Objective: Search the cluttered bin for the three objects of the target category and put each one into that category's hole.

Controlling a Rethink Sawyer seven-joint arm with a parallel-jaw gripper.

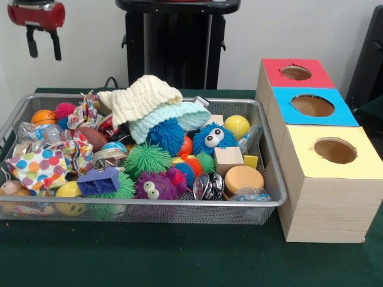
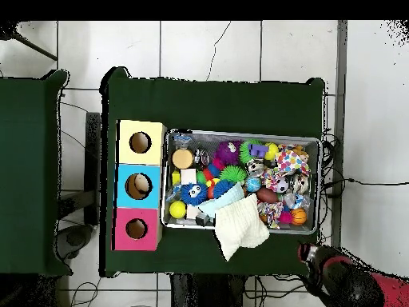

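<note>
A glossy red cylindrical housing with a black end cap is showing at eleven o'clock in the front view, carrying the tool (image 1: 43,43), whose two slim black fingers (image 1: 31,42) are hanging apart. A black pedestal (image 1: 177,42) is standing at twelve o'clock.

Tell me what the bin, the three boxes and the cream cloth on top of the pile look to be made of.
The cluttered bin looks like silver wire mesh with a shiny metal rim; you can see through its walls. The three boxes appear to be pale wood or wood-look board, grain showing, with matte red, blue and yellow tops. The cream cloth looks like soft ribbed knit or waffle-weave fabric, folding limply.
</note>
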